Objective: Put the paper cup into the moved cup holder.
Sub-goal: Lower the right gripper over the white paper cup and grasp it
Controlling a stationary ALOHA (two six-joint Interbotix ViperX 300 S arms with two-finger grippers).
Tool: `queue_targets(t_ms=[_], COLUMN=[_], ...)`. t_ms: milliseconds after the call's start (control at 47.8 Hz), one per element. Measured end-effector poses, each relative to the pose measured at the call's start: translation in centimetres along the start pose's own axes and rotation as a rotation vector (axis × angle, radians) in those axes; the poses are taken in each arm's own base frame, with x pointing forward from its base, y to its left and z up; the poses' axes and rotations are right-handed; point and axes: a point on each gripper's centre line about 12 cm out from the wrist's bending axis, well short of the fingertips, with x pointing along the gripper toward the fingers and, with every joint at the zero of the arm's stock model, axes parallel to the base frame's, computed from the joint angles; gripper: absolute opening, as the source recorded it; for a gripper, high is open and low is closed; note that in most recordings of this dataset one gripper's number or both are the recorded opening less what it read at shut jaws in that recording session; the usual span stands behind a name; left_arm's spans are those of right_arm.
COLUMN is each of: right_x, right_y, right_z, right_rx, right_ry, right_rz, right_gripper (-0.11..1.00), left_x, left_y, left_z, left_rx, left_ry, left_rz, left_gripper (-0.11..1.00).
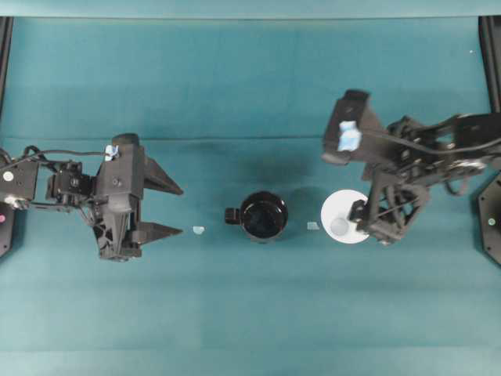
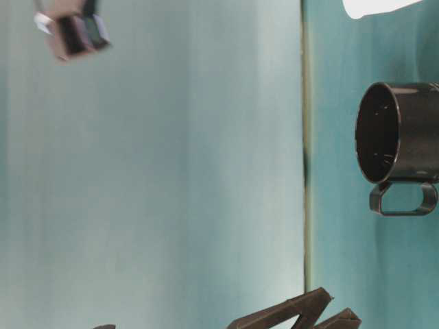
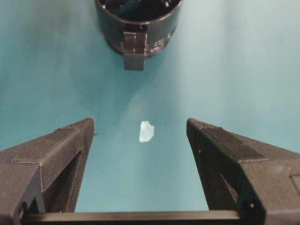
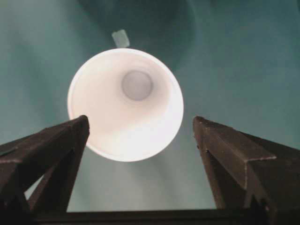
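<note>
The white paper cup (image 1: 341,216) stands upright on the teal table, right of centre, its mouth facing up. In the right wrist view the paper cup (image 4: 125,104) sits just ahead of my open right gripper (image 4: 140,120), its rim beside the left finger (image 4: 70,136), and nothing is held. My right gripper (image 1: 368,223) hangs over the cup's right side. The black cup holder (image 1: 262,217) stands at centre with its handle pointing left. My left gripper (image 1: 180,210) is open and empty, well left of the cup holder (image 3: 138,23), with its jaws pointing at the handle.
Two small pale scraps lie on the table, one (image 1: 198,230) left of the holder and one (image 1: 313,225) between holder and cup. The first scrap (image 3: 146,131) shows between my left fingers. Black frame posts (image 1: 490,55) stand at the table's sides.
</note>
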Motion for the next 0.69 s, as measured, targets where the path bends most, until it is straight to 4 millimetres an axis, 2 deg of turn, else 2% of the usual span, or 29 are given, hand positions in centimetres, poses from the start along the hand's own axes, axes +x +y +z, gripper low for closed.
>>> queue_targets(t_ms=[147, 481, 691], right_x=[1.1, 4.5, 5.1], right_y=[-0.3, -3.0, -3.0], right_z=[0.1, -0.8, -0.6], right_rx=[0.01, 0.082, 0.084], right_ry=[0.032, 0.079, 0.022], right_rz=[-0.015, -0.051, -0.036], right_gripper=[0.95, 0.95, 0.95], left_x=[0.0, 0.0, 0.0], left_y=[0.0, 0.0, 0.0], left_z=[0.0, 0.0, 0.0], left_rx=[0.002, 0.0, 0.0], left_ry=[-0.002, 0.0, 0.0], left_rz=[0.0, 0.0, 0.0], left_gripper=[0.8, 0.8, 0.8])
